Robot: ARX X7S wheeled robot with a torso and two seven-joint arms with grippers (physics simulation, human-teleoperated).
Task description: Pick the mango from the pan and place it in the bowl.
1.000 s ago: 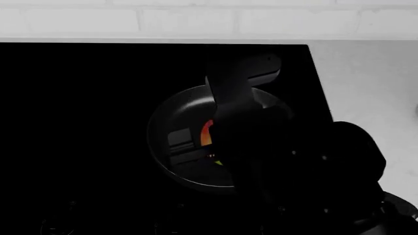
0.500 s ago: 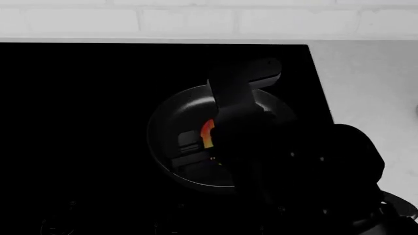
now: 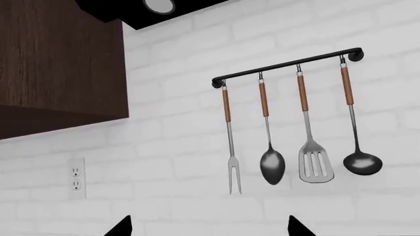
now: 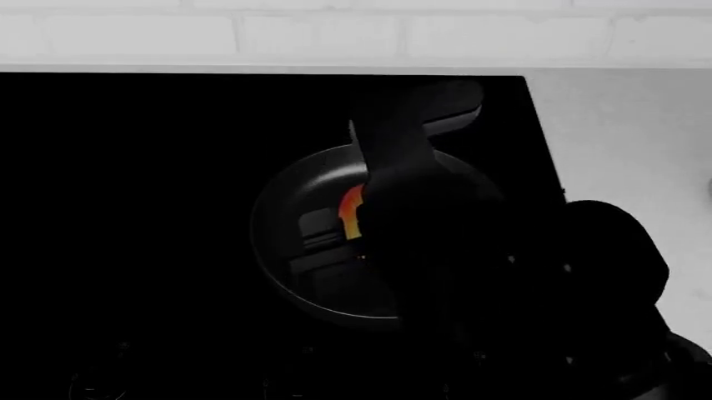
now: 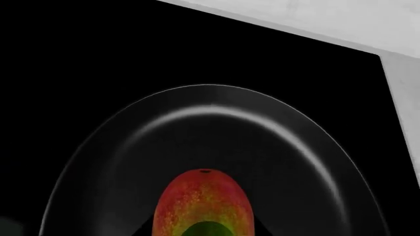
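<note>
Right hand (image 4: pixel 358 229) down inside the round black non-stick frying pan (image 4: pixel 278 212), which sits on the black glass cooktop (image 4: pixel 133 208). Head view: dark right arm covers most of the pan's right half, only a thin red-orange sliver of the small oval mango (image 4: pixel 352 215) shows at the arm's left edge, beside a dark finger (image 4: pixel 317 227) lying over the pan floor. Right wrist view: mango (image 5: pixel 202 206), red-orange skin with a green patch at the near end, is held between the fingers just off the pan (image 5: pixel 217 128) floor, long axis pointing at the far rim; two dark finger tips just show either side of the fruit at the frame edge, close against it. Hand looks partly closed round the mango, holding it. Fruit just starting to lift, still low over the pan. Grey table (image 4: pixel 634 142) right of cooktop, white brick wall (image 4: pixel 333 33) behind.

Left wrist view: left hand's two dark finger tips (image 3: pixel 296 227) spread wide apart, nothing between them, facing the white brick wall (image 3: pixel 164 172) with a black rail of hanging utensils (image 3: pixel 288 66), wooden cabinet (image 3: pixel 59 59), wall socket (image 3: pixel 76 178)
</note>
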